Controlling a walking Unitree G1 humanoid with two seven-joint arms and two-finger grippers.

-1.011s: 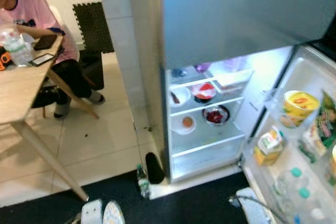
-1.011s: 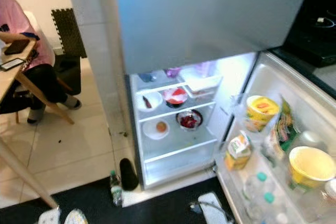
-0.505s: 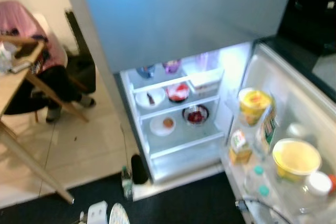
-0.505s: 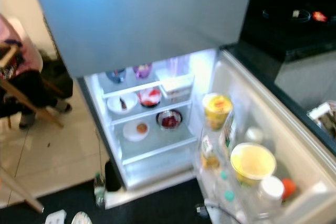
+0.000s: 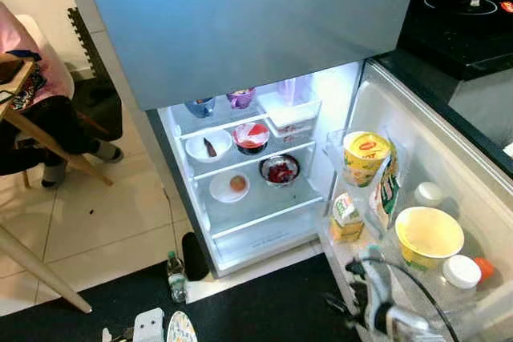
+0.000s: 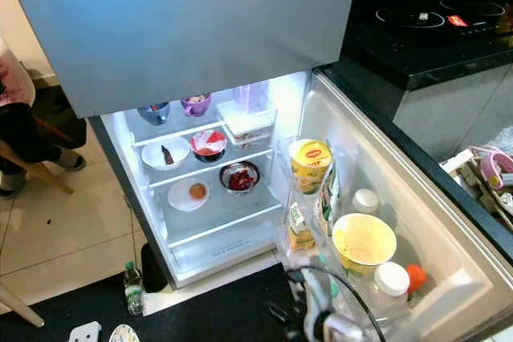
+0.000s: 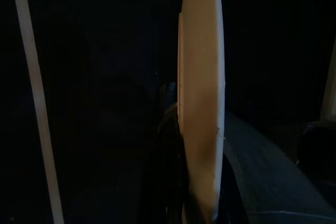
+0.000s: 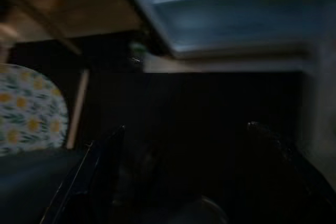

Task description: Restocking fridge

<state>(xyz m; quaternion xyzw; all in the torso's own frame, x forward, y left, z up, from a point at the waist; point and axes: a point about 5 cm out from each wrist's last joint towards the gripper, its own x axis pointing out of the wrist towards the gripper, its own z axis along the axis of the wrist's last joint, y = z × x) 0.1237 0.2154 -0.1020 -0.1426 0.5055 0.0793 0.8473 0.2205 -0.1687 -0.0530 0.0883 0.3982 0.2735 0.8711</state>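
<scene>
Right gripper point(image 5: 353, 290) at lower right, fingers point(image 8: 100, 166) spread wide, holding nothing. Left gripper point(image 7: 197, 203) clamped on floral plate point(image 5: 182, 328), bottom centre. Above, open fridge point(image 5: 240, 206): door shelf at right carrying yellow bowl point(image 5: 428, 235) and juice carton point(image 5: 346, 216); farther in, centre frame, dishes on lit shelves.

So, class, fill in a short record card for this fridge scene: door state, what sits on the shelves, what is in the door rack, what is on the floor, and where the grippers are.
fridge door: open, swung to the robot's right
upper shelf: white bowl, red-and-white bowl, clear box
lower shelf: white plate with an orange item, bowl of red food
door rack: yellow tub, yellow bowl, small carton, white-capped jar
floor: bottle by the fridge's corner
right gripper: low, before the door rack
left gripper: holds a flat pale plate edge-on
</scene>
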